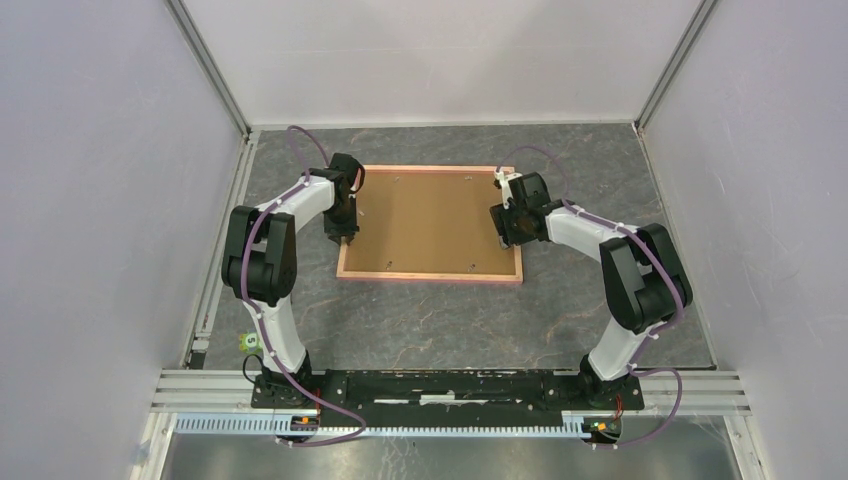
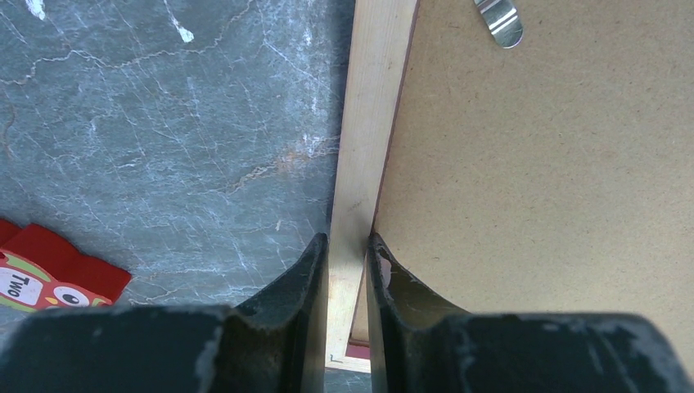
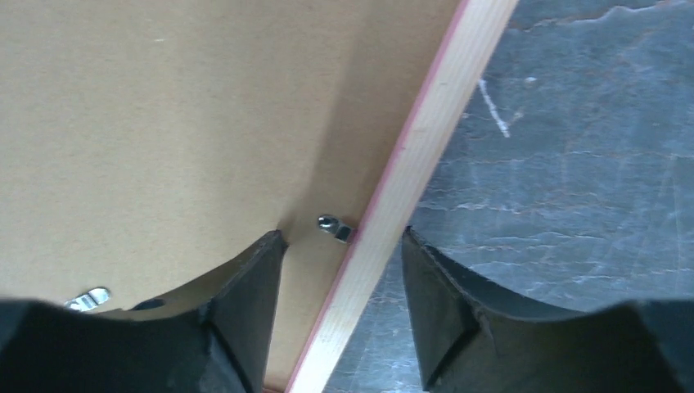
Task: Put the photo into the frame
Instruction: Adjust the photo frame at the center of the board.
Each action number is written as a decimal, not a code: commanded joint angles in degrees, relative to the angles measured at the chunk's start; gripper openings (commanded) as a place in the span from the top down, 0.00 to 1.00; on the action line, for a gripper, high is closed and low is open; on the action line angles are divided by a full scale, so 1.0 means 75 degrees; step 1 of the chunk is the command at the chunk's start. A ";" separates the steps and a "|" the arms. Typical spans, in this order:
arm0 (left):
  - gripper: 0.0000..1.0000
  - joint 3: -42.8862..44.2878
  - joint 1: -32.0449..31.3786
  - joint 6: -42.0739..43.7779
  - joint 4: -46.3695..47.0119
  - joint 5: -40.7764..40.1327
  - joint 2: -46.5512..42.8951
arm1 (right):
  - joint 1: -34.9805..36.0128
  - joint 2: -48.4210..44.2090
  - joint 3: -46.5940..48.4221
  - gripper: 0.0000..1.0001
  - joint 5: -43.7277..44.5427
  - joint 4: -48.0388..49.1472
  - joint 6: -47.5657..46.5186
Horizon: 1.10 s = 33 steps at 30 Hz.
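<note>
The pink-edged frame (image 1: 430,273) lies face down in the middle of the table with a brown backing board (image 1: 430,220) in it. The photo is hidden. My left gripper (image 1: 345,238) is shut on the frame's left bar (image 2: 360,164), one finger on each side of the pale wood. My right gripper (image 1: 507,240) is open and straddles the frame's right bar (image 3: 409,164), one finger over the board (image 3: 164,123), the other over the table, neither touching the bar. A small metal tab (image 3: 334,226) sits by the bar.
Grey marble-pattern tabletop (image 1: 430,320) with white walls on three sides. A red block with an owl (image 2: 41,274) lies left of the frame. A metal clip (image 2: 501,20) sits on the board. A small green tag (image 1: 248,341) lies by the left arm's base.
</note>
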 commanded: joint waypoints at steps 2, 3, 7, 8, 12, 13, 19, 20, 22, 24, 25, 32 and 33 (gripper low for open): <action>0.98 -0.0071 -0.0063 0.0157 0.0020 -0.0370 -0.0293 | 0.0057 -0.0428 -0.0431 0.30 -0.0903 0.0437 0.0375; 0.98 -0.0099 -0.0054 0.0118 0.0008 -0.0280 -0.0288 | 0.0037 -0.0426 -0.0489 0.28 -0.1068 0.0546 0.0505; 0.98 -0.0133 -0.0063 -0.0037 -0.0178 0.0043 -0.0181 | -0.0020 -0.0256 -0.0462 0.26 -0.1794 0.1052 0.1021; 0.98 -0.0085 -0.0063 -0.0085 -0.0255 0.0087 -0.0173 | -0.0017 -0.0187 -0.0411 0.25 -0.1908 0.1153 0.1078; 0.98 -0.0615 -0.0064 -0.0332 -0.0238 0.0358 -0.0632 | -0.0057 0.0012 -0.0217 0.19 -0.1780 0.1447 0.1076; 0.98 -0.0931 -0.0075 -0.0451 -0.0165 0.0535 -0.0817 | -0.0069 0.0086 -0.0136 0.18 -0.1750 0.1499 0.1056; 0.98 -0.2989 -0.0946 -0.1527 0.0572 0.1856 -0.2091 | -0.0121 0.0664 0.0613 0.15 -0.2241 0.1641 0.0922; 0.98 -0.3325 -0.1161 -0.1808 0.0731 0.2135 -0.2308 | -0.0119 0.0759 0.0741 0.15 -0.2318 0.1677 0.0901; 0.98 -0.3804 -0.1721 -0.2343 0.1034 0.2544 -0.2646 | -0.0124 0.0978 0.1063 0.14 -0.2530 0.1639 0.0886; 0.98 -0.4029 -0.2429 -0.2794 0.1255 0.2713 -0.2963 | -0.0112 0.1215 0.1382 0.14 -0.2732 0.1634 0.0895; 0.98 -0.4080 -0.2809 -0.3043 0.1392 0.2851 -0.3127 | -0.0096 0.1347 0.1585 0.13 -0.2810 0.1645 0.0880; 0.84 -0.4138 -0.4074 -0.3426 0.1966 0.3843 -0.3933 | 0.0031 0.2268 0.3720 0.14 -0.3138 0.0373 0.0655; 0.79 -0.4078 -0.4071 -0.3288 0.1856 0.3888 -0.4052 | 0.0028 0.2212 0.3928 0.14 -0.2893 0.0092 0.0527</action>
